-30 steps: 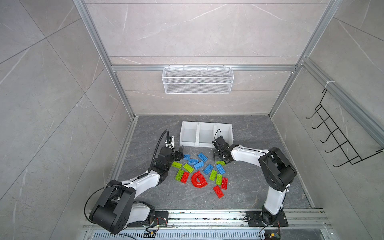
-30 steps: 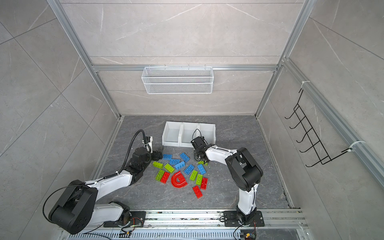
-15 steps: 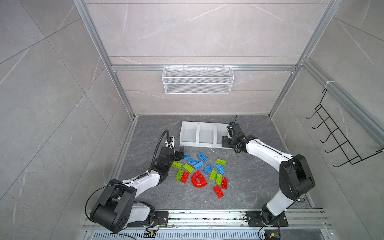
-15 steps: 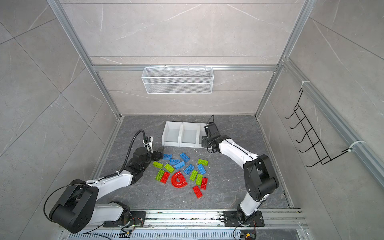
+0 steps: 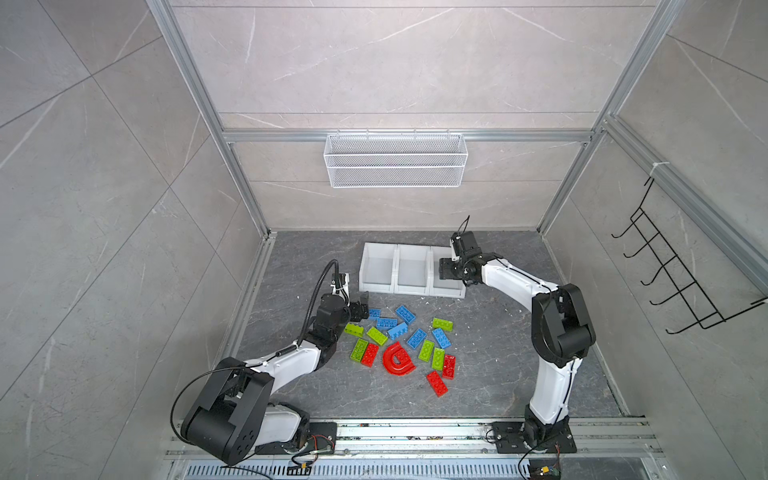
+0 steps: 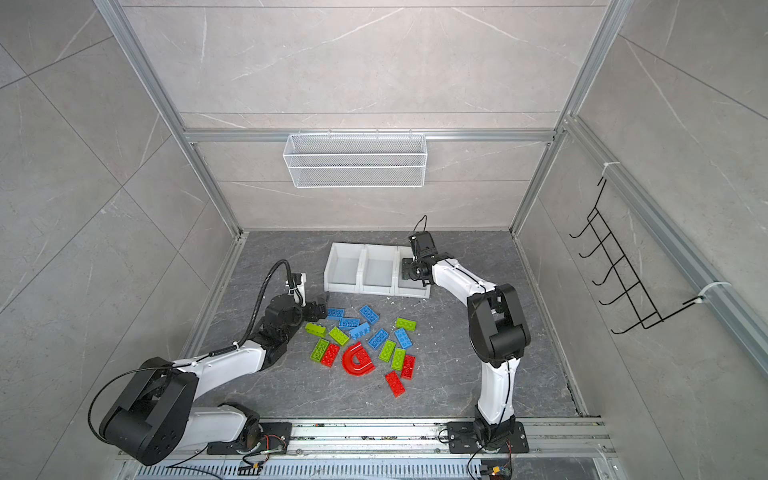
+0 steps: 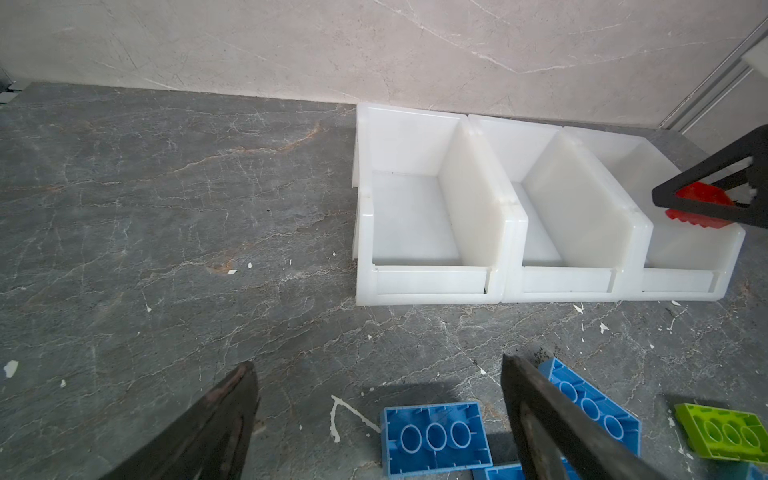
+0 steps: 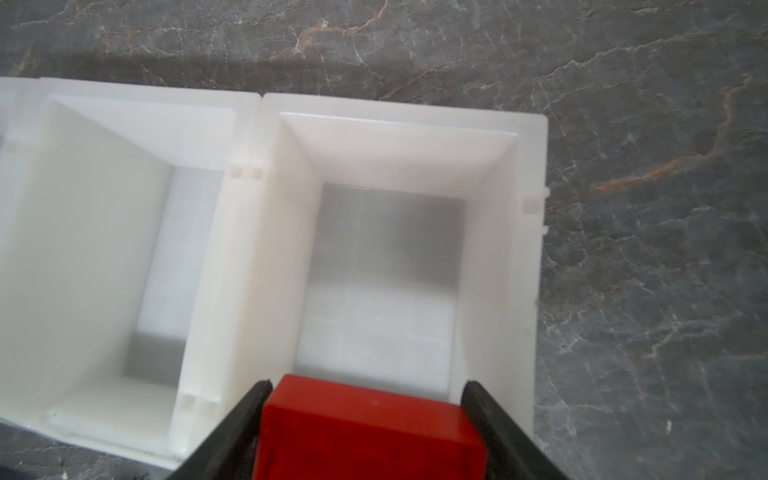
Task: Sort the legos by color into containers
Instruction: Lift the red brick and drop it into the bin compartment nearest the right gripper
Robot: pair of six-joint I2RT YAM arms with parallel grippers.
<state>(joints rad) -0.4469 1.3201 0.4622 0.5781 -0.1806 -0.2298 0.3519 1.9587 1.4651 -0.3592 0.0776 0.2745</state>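
Gripping glossy red brick point(image 8: 370, 428) over end white bin point(image 8: 395, 112), right hand point(image 8: 368, 384), left hand point(image 7: 378, 361) spread, empty

Bright even light, soft shadows, right wrist view slightly blurred

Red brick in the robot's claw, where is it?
In the right wrist view, the red brick is held by the right gripper over the white bin at the right end of the row of three.
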